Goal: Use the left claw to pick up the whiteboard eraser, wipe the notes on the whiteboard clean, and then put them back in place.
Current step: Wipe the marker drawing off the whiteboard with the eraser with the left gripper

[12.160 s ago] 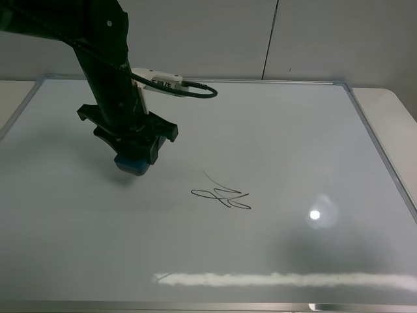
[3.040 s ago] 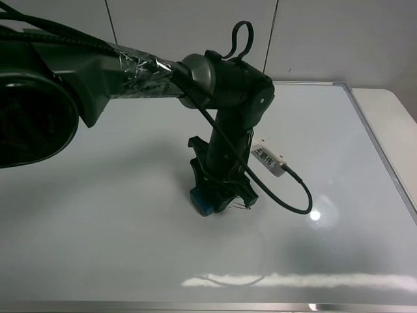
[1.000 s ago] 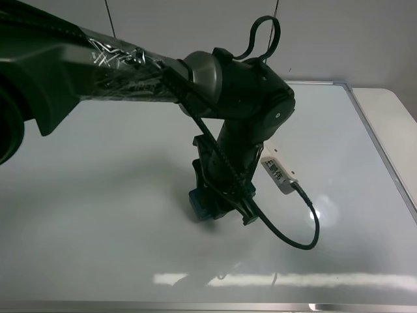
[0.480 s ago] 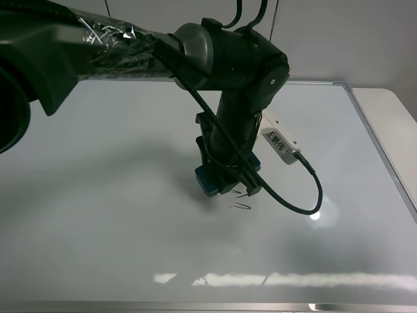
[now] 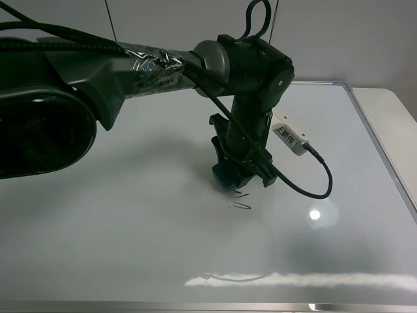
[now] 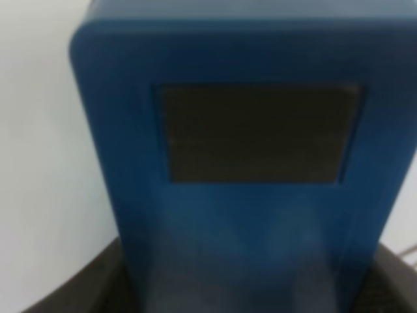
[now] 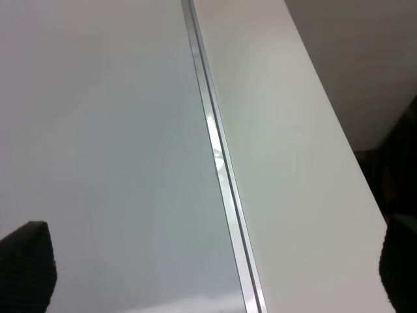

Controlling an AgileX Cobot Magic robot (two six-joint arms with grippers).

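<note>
Left claw (image 5: 240, 175), fingers clamped on whiteboard eraser (image 5: 226, 179), wiping mid-whiteboard (image 5: 98, 228); next pass must cover the notes (image 5: 240, 204) just beside.

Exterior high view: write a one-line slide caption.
Black left pincer holds teal-blue rectangular eraser on glossy white whiteboard, beside thin black marker scribble.

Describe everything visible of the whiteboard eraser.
The whiteboard eraser is a teal-blue rectangular block with rounded corners; the left wrist view shows a dark rectangular patch on its smooth, plastic-looking top. The left claw is clamped on it and hides most of it from above. It sits near the middle of the whiteboard, apparently pressed to the surface, just beside a few thin black strokes of the notes, not covering them.
</note>
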